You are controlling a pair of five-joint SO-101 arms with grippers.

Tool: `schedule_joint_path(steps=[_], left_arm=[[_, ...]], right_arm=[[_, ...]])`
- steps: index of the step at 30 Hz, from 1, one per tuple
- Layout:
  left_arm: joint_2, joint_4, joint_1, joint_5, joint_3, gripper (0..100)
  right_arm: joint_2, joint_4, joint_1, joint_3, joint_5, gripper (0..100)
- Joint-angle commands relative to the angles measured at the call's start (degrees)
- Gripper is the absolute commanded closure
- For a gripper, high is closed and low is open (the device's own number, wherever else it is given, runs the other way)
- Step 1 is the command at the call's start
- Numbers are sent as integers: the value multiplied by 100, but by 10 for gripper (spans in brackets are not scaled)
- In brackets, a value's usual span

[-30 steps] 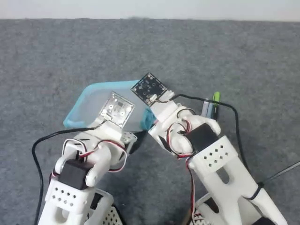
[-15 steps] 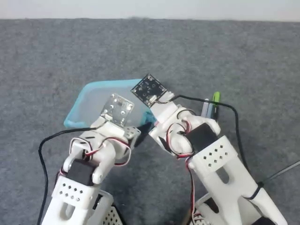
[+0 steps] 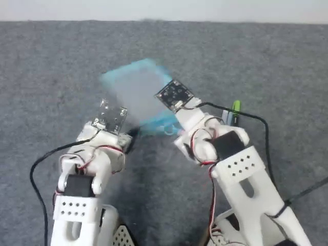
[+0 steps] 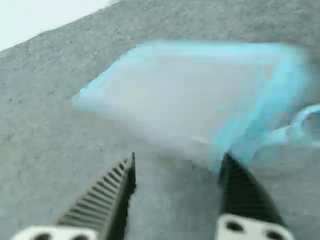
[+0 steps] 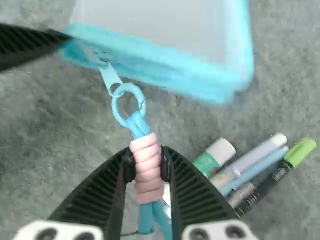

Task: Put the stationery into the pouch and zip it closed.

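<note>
Looking at grey carpet-like surface (image 3: 51, 61) under everything. Next in size: translucent pouch (image 3: 138, 95) with blue edging, out ahead of both arms and between their tips; cannot tell whether flat on surface or lifted. Then left tool (image 4: 178, 160), released, jaws wide apart, tips at pouch's near edge, contact unclear. Then right tool (image 5: 147, 156), clenched on pink ribbed sleeve (image 5: 146, 170) threaded on blue cord (image 5: 139, 125), with cord looped through ring (image 5: 128, 102) of zipper pull (image 5: 109, 75) at pouch corner. Smaller: stationery (image 5: 250, 165) outside pouch, bunched on surface just beside right arm, namely white-and-green glue stick (image 5: 215, 156), pale pens, green-capped marker (image 5: 300, 149).
</note>
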Motion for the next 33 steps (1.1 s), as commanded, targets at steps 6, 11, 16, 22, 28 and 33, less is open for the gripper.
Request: schedule_joint_path(steps=[6,11,16,22,28,33], left_arm=[[-26,-440,-229,-88,382,749],[-35,167,290,88,-92,746],[-35,870,844,387,-901,722],[-35,1363,1125,431,-1429,683],[18,765,1108,404,-1007,683],[18,-9,1073,422,-400,683]], right_arm=[[-312,66,295,53,88,992],[-233,57,-127,-211,53,992],[163,400,-532,-1160,-237,992],[611,444,-664,-1653,-281,992],[497,444,-778,-1688,-413,992],[48,646,-1068,-1679,-378,992]])
